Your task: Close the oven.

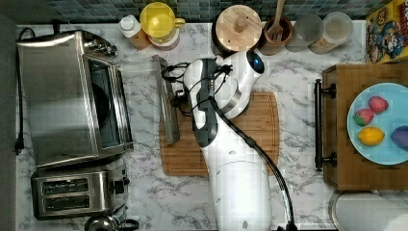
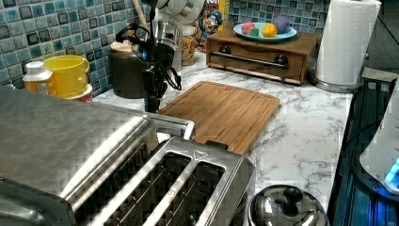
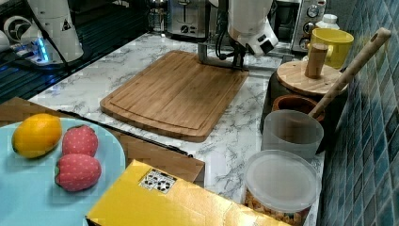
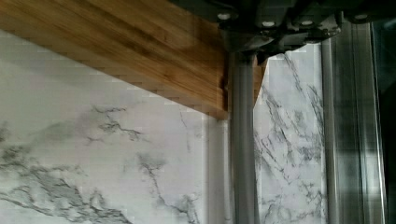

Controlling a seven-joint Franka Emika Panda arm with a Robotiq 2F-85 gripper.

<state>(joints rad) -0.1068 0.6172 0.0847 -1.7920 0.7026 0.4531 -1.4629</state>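
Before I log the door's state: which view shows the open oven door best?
The top view: the oven door lies folded down, handle outermost. The left view catches the door's edge, the wrist view its handle.

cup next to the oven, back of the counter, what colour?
Yellow. The cup shows best in the top view, just beyond the oven.

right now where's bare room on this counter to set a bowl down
Most of the cutting board is free, below the arm in the top view. Bare marble lies between it and the wooden drawer box. The back wall, with cup and jars, is crowded, as is the open oven door area.
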